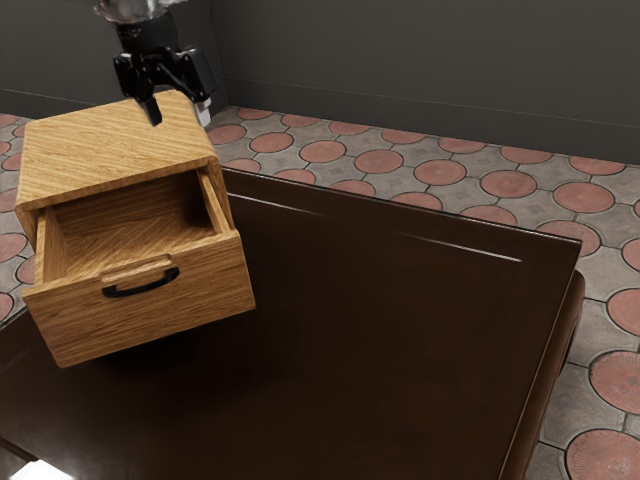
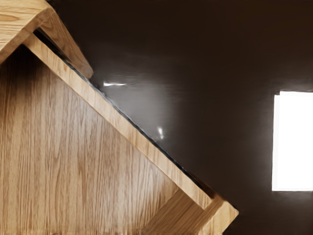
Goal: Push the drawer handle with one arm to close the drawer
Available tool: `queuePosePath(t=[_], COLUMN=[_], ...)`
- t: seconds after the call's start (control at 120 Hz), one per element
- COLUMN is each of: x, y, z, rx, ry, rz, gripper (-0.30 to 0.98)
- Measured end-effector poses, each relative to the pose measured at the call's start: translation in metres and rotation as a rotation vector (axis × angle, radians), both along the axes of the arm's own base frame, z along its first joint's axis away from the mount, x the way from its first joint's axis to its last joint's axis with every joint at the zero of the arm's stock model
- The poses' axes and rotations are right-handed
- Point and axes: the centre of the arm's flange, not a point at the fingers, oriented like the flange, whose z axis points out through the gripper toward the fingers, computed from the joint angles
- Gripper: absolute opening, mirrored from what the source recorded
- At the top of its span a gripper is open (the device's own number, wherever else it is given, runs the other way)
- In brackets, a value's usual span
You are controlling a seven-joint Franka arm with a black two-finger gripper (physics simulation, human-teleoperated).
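1. Your gripper [image 1: 180,114] is hanging above the wooden cabinet [image 1: 105,155] in the exterior view, and its two fingers are standing spread, with a gap between them. You are pinching nothing there.
2. Your drawer [image 1: 70,325] is sitting well out of the cabinet, its inside floor [image 1: 125,240] and side walls showing.
3. The black handle [image 1: 142,289] is curving across the drawer's front panel, just below a raised wooden lip [image 1: 135,268]. You are keeping the gripper well apart from that handle.
4. In the wrist view, your camera is looking down on the drawer's inside, where one side wall is running from the cabinet to the corner at the front panel. Beside that wall, the dark tabletop [image 2: 205,54] is showing, with a bright white patch [image 2: 293,142] on it.
5. The cabinet is resting at the exterior view's left, on the glossy dark table [image 1: 380,350].
6. Around the table you are seeing a floor [image 1: 440,172] of grey tiles with reddish discs, and behind it a dark grey wall [image 1: 420,60] is rising.
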Motion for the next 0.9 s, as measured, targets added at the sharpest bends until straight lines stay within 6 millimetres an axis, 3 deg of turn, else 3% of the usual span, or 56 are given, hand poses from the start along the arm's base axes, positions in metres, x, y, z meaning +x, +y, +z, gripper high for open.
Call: queuePosePath(t=[0.067, 0.117, 0.167, 0.233, 0.258, 0.283, 0.367, 0.442, 0.508, 0.667, 0.9], x=[-0.001, -0.019, -0.093, -0.200, -0.225, -0.235, -0.223, -0.224, -0.228, -0.218, -0.186], y=[-0.010, -0.014, -0.025, -0.078, -0.097, -0.110, -0.113, -0.094, -0.085, -0.102, -0.047], z=[-0.011, 0.005, 0.025, 0.005, -0.005, -0.018, -0.070, -0.112, -0.137, -0.160, -0.170], rx=[0.002, 0.001, 0.010, 0.086, 0.130, 0.164, 0.184, 0.103, 0.042, 0.039, -0.010], ry=[0.025, 0.011, -0.003, -0.006, -0.015, -0.012, 0.058, 0.135, 0.169, 0.146, 0.160], rz=[-0.003, -0.003, -0.005, 0.015, 0.066, 0.136, 0.371, 0.526, 0.621, 0.714, 0.863], gripper=[0.69, 0.69, 0.69, 0.65, 0.62, 0.59, 0.47, 0.38, 0.31, 0.17, 0.03])
